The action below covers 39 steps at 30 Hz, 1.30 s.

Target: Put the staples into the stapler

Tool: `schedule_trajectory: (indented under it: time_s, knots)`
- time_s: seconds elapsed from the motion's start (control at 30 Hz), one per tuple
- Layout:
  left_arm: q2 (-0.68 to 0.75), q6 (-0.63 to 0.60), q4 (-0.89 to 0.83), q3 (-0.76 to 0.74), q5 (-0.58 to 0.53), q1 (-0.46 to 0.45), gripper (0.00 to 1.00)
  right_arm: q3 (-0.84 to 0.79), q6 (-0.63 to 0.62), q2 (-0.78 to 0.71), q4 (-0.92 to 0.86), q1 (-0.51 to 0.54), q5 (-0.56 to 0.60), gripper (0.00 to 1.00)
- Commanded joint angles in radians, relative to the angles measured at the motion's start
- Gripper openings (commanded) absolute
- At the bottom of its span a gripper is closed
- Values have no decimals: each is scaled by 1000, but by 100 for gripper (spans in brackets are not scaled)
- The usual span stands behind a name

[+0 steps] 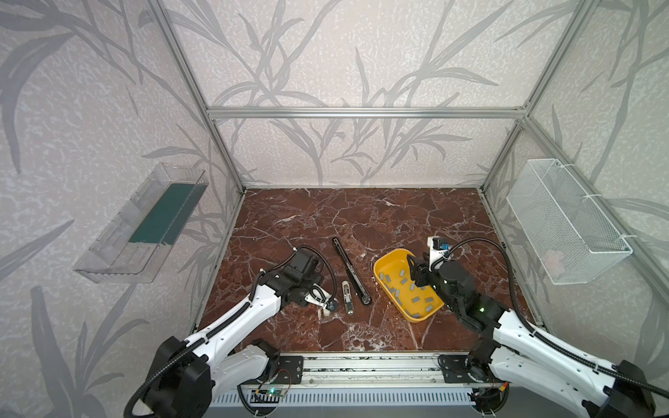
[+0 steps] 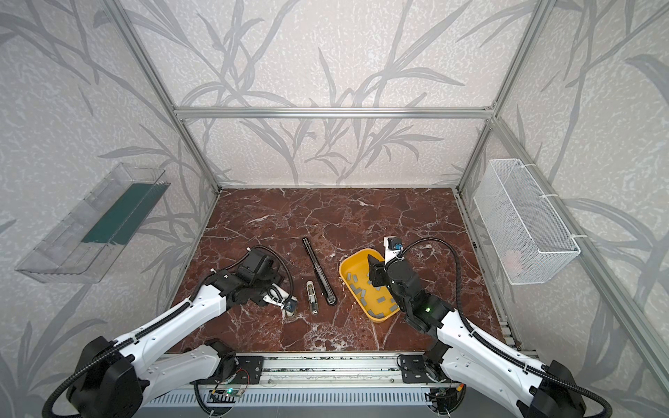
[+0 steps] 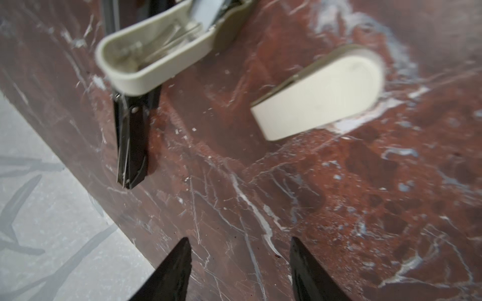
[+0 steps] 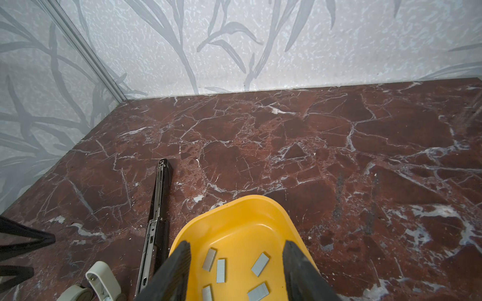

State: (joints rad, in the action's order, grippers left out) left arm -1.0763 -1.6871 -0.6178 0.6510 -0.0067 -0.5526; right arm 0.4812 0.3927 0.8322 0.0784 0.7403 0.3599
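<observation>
Right wrist view: right pincer (image 4: 237,245) released, jaws apart above staple strips (image 4: 209,259) in yellow tray (image 4: 234,206). Opened black stapler (image 4: 160,208) lies just beside the pincer, outside the tray, on table (image 4: 339,156). Strips likely light, brittle, slick: pinch long edges gently. Meanwhile left pincer (image 3: 238,239) released, empty.

A: The surface (image 1: 362,224) is showing dark red-brown marble, with white veins running all through it.
B: The tray (image 4: 242,229) is glowing plain yellow, and the staples (image 4: 259,263) are looking flat grey.
A: The stapler (image 1: 349,269) is showing black with silver metal. The shell (image 3: 320,91) is looking cream.
B: The walls (image 1: 325,54) are wearing off-white texture printed with grey leaves.
</observation>
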Motion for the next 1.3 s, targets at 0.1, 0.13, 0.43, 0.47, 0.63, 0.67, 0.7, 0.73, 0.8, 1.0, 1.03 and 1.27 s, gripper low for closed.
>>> schedule_trajectory:
  time_s: [0.1,0.13,0.43,0.47,0.63,0.67,0.7,0.73,0.8,1.0,1.03,1.27]
  knots:
    - [9,-111,-128,-22,-99,-156,60,32,9,23,24,-2,-22,58]
    - [-2,-111,-129,-22,-114,-175,59,34,9,29,24,-2,-22,58]
    - [-71,-105,-73,-30,-145,-250,57,42,6,58,26,-2,-23,58]
    - [-78,-109,-68,-30,-139,-254,57,45,6,66,27,-2,-27,58]
    - [-126,-121,-28,-16,-137,-286,54,54,9,89,25,-2,-29,58]
    - [-142,-120,-23,-9,-141,-295,54,56,9,93,26,-2,-31,58]
    - [-157,-121,-19,-4,-147,-302,54,56,9,94,25,-2,-30,58]
    - [-173,-124,-17,2,-156,-309,53,56,9,96,27,-2,-30,58]
    - [-202,-129,-6,9,-167,-319,52,56,10,99,28,-2,-33,58]
    - [-260,-111,23,37,-159,-358,51,57,11,100,27,-2,-39,58]
    - [-267,-106,24,40,-161,-363,50,57,11,102,27,-2,-40,58]
    - [-303,-27,-29,104,-141,-403,46,59,11,108,27,-2,-42,58]
